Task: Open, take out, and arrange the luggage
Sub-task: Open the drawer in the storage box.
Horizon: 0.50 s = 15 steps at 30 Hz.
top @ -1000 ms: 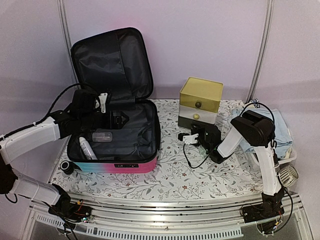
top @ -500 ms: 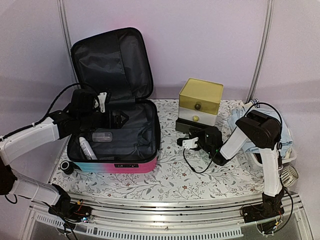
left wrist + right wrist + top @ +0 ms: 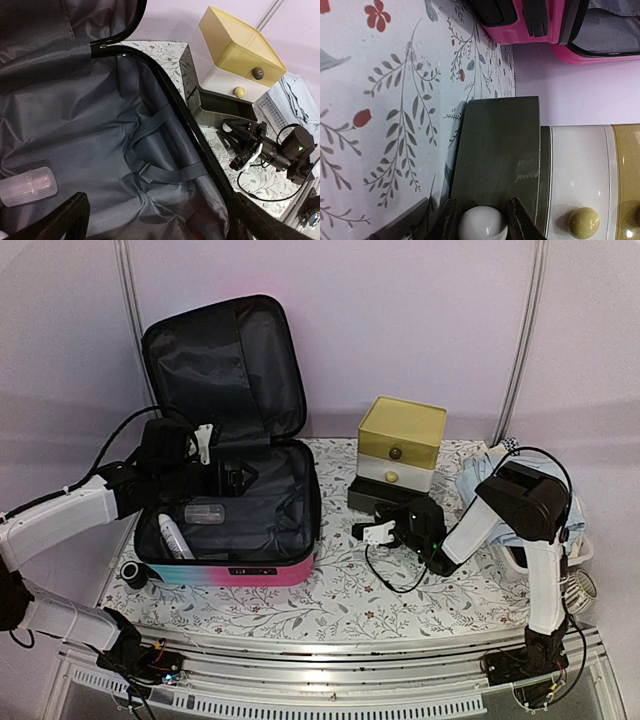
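The luggage (image 3: 250, 573) sat open beneath the left gripper (image 3: 238, 478), lid upright behind it, black lining showing, shell fading turquoise to pink. That gripper's jaws were spread wide, holding nothing. The right gripper (image 3: 378, 530) pinched the white knob (image 3: 482, 225) of the dark bottom drawer (image 3: 497, 150), which had slid farther out than a second before. The luggage hadn't budged.
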Each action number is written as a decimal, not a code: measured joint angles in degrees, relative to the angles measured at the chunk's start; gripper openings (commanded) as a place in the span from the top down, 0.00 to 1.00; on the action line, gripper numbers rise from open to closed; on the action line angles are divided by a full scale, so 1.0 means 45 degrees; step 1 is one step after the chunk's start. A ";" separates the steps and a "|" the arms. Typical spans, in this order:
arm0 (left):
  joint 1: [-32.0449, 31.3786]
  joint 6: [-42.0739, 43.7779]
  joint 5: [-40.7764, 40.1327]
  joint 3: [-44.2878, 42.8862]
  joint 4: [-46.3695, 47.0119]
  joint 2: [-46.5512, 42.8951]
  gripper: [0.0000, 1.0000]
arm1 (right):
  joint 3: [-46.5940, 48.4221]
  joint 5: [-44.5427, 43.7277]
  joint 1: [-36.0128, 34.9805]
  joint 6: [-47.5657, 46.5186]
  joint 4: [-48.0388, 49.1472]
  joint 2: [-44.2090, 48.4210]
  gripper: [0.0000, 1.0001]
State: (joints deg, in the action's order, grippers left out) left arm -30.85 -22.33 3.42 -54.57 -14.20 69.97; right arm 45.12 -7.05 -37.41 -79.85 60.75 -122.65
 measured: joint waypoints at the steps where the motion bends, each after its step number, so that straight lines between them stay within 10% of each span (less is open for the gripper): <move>1: 0.0000 0.0000 0.0000 0.0000 -0.0005 0.0000 0.02 | -0.0087 0.0019 -0.0063 0.0039 -0.0005 0.0063 0.94; 15: 0.0000 -0.0005 0.0039 0.0039 0.0010 0.0000 0.02 | -0.1015 0.0039 -0.0767 0.0389 0.0083 0.0651 0.94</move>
State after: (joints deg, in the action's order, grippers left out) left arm -30.85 -22.35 3.60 -54.39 -14.15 69.97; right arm 40.56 -6.87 -40.86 -78.11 61.12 -119.72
